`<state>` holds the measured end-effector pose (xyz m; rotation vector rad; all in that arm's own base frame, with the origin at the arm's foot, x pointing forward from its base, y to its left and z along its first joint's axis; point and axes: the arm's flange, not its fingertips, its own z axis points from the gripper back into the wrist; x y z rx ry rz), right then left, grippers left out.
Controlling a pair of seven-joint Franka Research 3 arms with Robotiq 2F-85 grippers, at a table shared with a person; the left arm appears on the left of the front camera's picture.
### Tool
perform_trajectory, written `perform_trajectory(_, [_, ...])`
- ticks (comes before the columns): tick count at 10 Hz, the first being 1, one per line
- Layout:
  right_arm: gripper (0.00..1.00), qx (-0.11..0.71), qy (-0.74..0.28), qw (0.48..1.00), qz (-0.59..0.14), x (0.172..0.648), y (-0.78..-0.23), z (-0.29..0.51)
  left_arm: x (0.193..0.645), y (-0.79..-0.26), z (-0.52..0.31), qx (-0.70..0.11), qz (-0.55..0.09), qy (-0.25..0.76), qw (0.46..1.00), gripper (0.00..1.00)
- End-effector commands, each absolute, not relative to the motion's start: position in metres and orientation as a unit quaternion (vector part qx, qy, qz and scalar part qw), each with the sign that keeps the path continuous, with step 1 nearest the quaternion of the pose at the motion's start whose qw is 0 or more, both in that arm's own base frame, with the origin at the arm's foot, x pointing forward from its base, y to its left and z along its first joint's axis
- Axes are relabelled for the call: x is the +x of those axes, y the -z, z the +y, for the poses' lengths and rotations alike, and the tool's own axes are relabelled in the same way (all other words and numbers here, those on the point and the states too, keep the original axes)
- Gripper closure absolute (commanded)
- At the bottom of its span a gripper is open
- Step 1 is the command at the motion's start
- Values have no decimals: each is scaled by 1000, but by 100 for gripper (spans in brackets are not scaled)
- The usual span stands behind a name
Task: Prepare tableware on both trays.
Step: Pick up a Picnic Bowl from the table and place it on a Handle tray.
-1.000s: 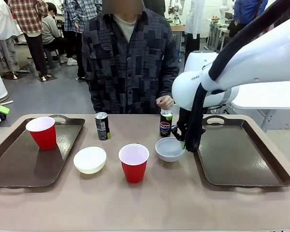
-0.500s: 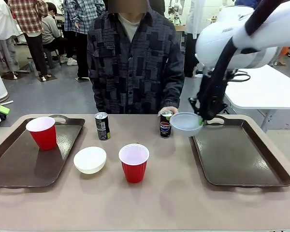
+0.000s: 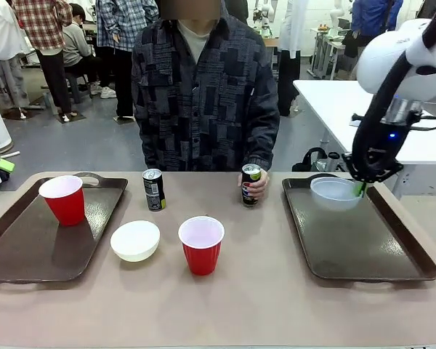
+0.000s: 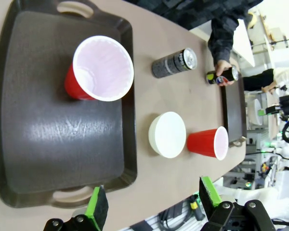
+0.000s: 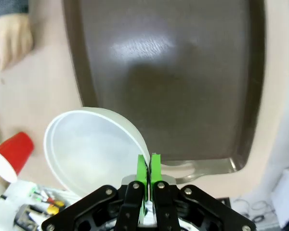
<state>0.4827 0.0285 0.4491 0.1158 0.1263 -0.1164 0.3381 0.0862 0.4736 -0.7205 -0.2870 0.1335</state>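
Observation:
My right gripper [image 3: 361, 189] is shut on the rim of a white bowl [image 3: 335, 193], held over the far end of the right tray [image 3: 363, 247]. In the right wrist view the green pads [image 5: 143, 168] pinch that bowl's [image 5: 89, 149] edge above the tray [image 5: 173, 72]. On the left tray [image 3: 29, 247] stands a red cup [image 3: 62, 198]. A second white bowl [image 3: 135, 240], a red cup [image 3: 201, 243] and a can [image 3: 154, 189] sit on the table between the trays. The person's hand holds another can [image 3: 251, 182]. My left gripper [image 4: 153, 204] is open, high above the left tray [image 4: 48, 144].
The person stands at the far edge of the table, one hand [image 3: 259, 187] on it. Most of the right tray's floor is bare, and so is the near half of the left tray. A white table [image 3: 349, 109] stands behind at the right.
My right gripper lifted the white bowl off the table and carried it right, from beside the person's can to over the right tray. The person's hand closed on that can.

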Motion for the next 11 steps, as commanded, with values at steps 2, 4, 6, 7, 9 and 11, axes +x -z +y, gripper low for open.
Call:
perform_trajectory(2, [100,76,71,992,66,472,-447,12,338,-474,86,-356,-140,-72,921,0])
perform_trajectory(4, [100,71,69,993,59,462,-445,9,338,-474,86,-356,-140,-72,921,0])
perform_trajectory(6, [100,51,52,997,39,396,-458,39,338,-474,86,-356,-140,-72,921,0])
perform_trajectory(7, [100,54,25,998,23,356,-468,50,338,-474,86,-356,-140,-72,921,0])
perform_trajectory(9, [100,52,20,998,1,325,-474,50,338,-474,86,-356,-140,-72,921,0])
perform_trajectory(11, [100,61,30,997,21,335,-466,44,338,-474,86,-356,-140,-72,921,0])
